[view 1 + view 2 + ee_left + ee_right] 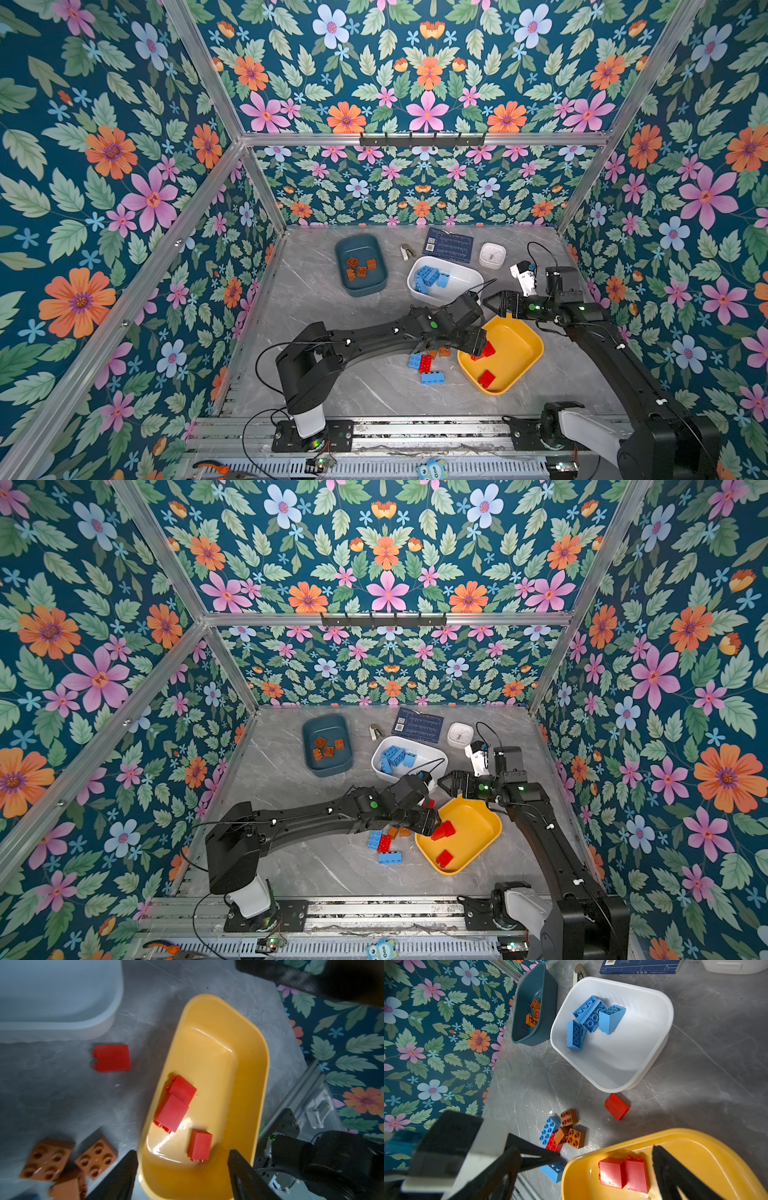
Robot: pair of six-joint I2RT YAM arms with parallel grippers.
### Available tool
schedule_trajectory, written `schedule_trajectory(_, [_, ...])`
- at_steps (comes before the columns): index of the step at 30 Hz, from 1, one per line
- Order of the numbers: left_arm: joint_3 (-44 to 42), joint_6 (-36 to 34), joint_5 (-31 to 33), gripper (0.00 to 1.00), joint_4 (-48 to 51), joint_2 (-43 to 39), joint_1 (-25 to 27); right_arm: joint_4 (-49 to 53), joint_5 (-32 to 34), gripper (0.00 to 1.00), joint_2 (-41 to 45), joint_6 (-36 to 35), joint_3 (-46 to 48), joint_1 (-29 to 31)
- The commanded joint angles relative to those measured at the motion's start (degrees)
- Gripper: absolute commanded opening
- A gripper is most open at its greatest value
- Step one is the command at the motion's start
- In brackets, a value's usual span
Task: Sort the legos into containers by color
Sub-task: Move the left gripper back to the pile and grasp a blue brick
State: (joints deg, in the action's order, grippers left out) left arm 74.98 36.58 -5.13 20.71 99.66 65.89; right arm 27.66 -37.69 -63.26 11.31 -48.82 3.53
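Observation:
The yellow tub (pixel 523 345) sits at the front right with red legos (pixel 486 378) inside; the left wrist view shows three (pixel 176 1103). My left gripper (pixel 482 338) hangs over its left rim, open and empty (pixel 182 1165). My right gripper (pixel 492 302) hovers open behind the tub (pixel 585 1149), holding nothing. One red lego (pixel 617 1106) lies loose on the table. A small pile of blue (pixel 414 360), red (pixel 424 363) and orange-brown legos (pixel 444 352) lies left of the tub. The teal tub (pixel 338 257) holds orange-brown legos (pixel 360 268). The white tub (pixel 467 272) holds blue ones (pixel 430 278).
At the back stand a small white clock (pixel 492 254), a flat dark blue card (pixel 449 245) and a small stapler-like object (pixel 406 252). Floral walls close in three sides of the grey table. A metal rail (pixel 415 432) runs along the front edge.

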Motion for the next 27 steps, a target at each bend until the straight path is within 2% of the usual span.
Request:
schedule_trajectory(1, [-0.1,-3.1,6.4,0.72,9.0,-1.6,-0.8,1.4,-1.7,0.99,-0.2,-1.0,-0.6,0.0])
schedule_trajectory(8, [-8.1,1.7,12.8,0.70,13.7,-8.5,-3.4,1.9,-3.8,0.99,-0.9,-1.0,-0.8,0.9])
schedule_trajectory(13, [-14.2,5.6,14.5,0.66,12.2,-12.4,-5.5,1.3,-3.5,0.99,-2.4,-0.9,-0.7,3.1])
schedule_trajectory(18, [-17.9,7.3,15.2,0.62,9.5,-11.6,-6.6,-0.3,-3.3,0.99,-3.8,-0.2,-0.2,5.2])
schedule_trajectory(27, [-19.5,8.6,13.5,0.61,3.6,-6.5,-7.0,-1.6,-3.1,0.99,-4.1,0.4,1.1,6.0])
